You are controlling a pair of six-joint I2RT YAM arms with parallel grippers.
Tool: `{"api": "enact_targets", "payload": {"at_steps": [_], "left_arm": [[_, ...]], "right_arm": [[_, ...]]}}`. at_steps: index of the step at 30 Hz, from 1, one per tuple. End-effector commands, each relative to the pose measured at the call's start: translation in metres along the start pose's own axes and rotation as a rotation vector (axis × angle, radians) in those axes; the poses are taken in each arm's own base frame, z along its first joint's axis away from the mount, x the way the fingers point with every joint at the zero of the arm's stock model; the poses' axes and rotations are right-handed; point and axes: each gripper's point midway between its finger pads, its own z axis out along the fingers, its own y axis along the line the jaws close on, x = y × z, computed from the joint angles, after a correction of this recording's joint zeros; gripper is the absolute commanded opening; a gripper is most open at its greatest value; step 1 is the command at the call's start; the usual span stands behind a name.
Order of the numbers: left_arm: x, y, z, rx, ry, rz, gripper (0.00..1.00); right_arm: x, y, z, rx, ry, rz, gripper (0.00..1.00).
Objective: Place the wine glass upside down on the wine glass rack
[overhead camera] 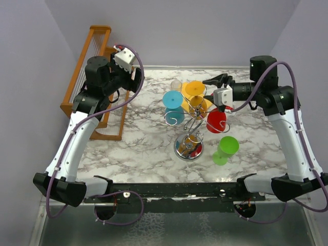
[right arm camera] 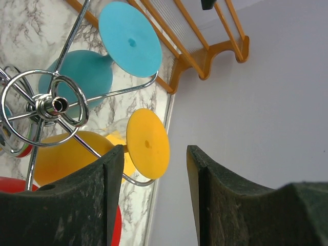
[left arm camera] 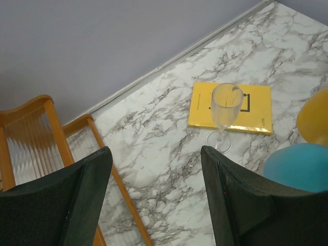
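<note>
A clear wine glass (overhead camera: 176, 84) stands upright on the marble table behind the chrome wire rack (overhead camera: 189, 123). In the left wrist view the clear glass (left arm camera: 225, 110) stands at the edge of a yellow book (left arm camera: 256, 110). Blue (overhead camera: 173, 105), yellow (overhead camera: 195, 92) and red (overhead camera: 216, 121) glasses hang upside down on the rack. My left gripper (overhead camera: 137, 78) is open and empty, well to the left of the clear glass; its jaws (left arm camera: 155, 154) frame bare marble. My right gripper (overhead camera: 215, 81) is open and empty beside the yellow glass's foot (right arm camera: 147, 143), next to the rack (right arm camera: 51, 105).
A green glass (overhead camera: 225, 149) sits on the table right of the rack's round base (overhead camera: 188, 147). An orange wooden slatted rack (overhead camera: 92, 82) stands along the left edge and shows in both wrist views (left arm camera: 56, 138) (right arm camera: 205, 46). Purple walls close in the table.
</note>
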Motion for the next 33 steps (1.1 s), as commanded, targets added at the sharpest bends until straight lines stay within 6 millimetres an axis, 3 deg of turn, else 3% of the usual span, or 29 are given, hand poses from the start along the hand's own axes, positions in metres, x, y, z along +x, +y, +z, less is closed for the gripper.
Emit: {"api": "enact_targets", "payload": {"at_steps": [1, 6, 10, 28, 33], "left_arm": [[-0.007, 0.009, 0.003, -0.051, -0.044, -0.053, 0.73], [0.001, 0.008, 0.008, -0.051, -0.031, -0.076, 0.73], [0.004, 0.008, 0.008, -0.053, -0.024, -0.080, 0.73], [0.009, 0.010, 0.006, -0.059, -0.011, -0.068, 0.73], [0.009, 0.007, 0.006, -0.045, -0.019, -0.071, 0.73]], "right_arm": [[-0.010, -0.023, -0.023, 0.124, 0.080, 0.084, 0.52], [0.003, -0.054, -0.058, 0.393, 0.242, 0.322, 0.52], [0.013, -0.057, -0.090, 0.593, 0.351, 0.462, 0.52], [0.043, 0.099, -0.144, 0.686, 0.590, 0.795, 0.57], [0.056, 0.147, -0.141, 0.646, 0.650, 0.964, 0.57]]}}
